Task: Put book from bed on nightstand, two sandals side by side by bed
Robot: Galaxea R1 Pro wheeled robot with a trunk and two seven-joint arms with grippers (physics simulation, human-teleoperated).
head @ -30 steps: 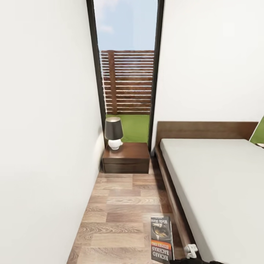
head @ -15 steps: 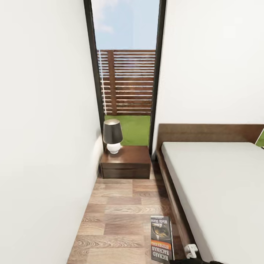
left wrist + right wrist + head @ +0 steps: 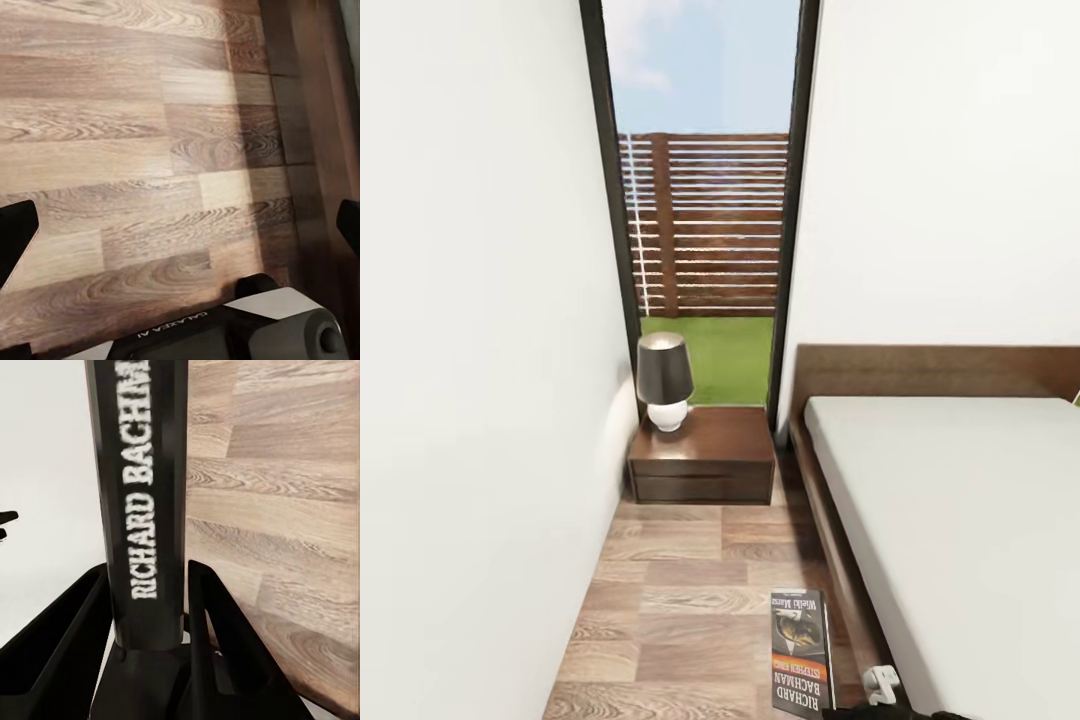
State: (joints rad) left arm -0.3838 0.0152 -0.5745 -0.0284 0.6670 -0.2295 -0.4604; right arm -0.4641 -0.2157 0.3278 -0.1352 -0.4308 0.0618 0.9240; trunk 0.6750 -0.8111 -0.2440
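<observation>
Nightstand [image 3: 702,467] nearer, lower in frame than before | book [image 3: 146,502] clamped in right gripper [image 3: 150,607] jaws | left gripper [image 3: 180,225] jaws wide

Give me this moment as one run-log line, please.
phase: carrying | right gripper: shut on book | left gripper: open, nothing held | ahead: nightstand with lamp | bed: at right

My right gripper [image 3: 150,607] clamps the book [image 3: 142,472] by its spine between both fingers [image 3: 214,637], with wood floor [image 3: 277,472] beyond it.
</observation>
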